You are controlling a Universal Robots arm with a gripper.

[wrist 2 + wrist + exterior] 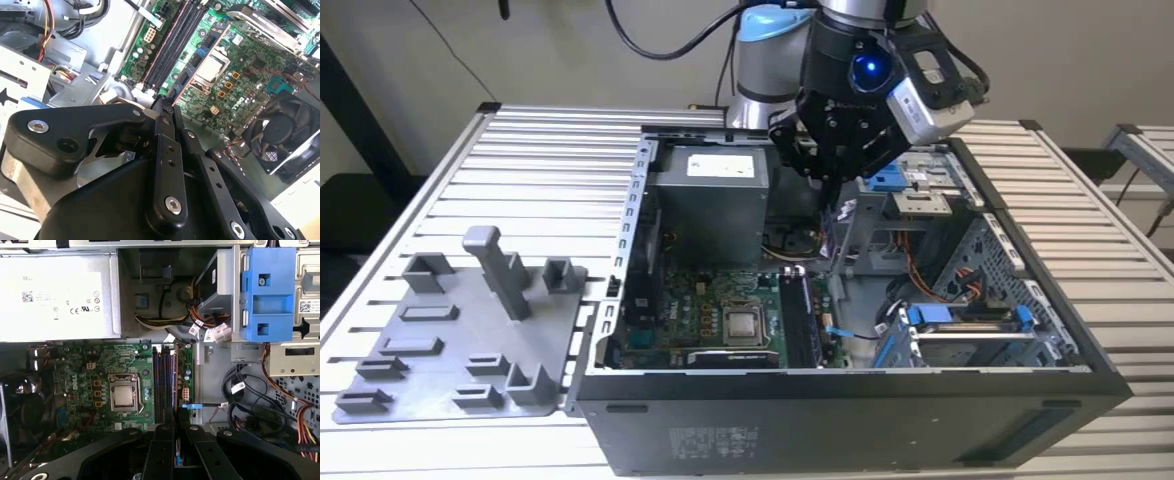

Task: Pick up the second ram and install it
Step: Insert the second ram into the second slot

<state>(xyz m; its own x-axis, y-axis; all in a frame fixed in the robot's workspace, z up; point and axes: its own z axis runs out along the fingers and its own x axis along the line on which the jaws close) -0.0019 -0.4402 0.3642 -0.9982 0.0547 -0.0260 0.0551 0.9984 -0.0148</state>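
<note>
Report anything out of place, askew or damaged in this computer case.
The processor in its motherboard socket is bare, with no cooler over it, which is unusual for a built machine, though it may be deliberate. The pincer grips the second ram above the board. Nothing looks spilled or broken.

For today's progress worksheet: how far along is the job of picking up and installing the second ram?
Done: the second ram has been picked up and is clamped in the tool. In hand: the tool holds it edge-on above the memory slots inside the open computer case. Left: the ram is not yet seated in a slot.
</note>
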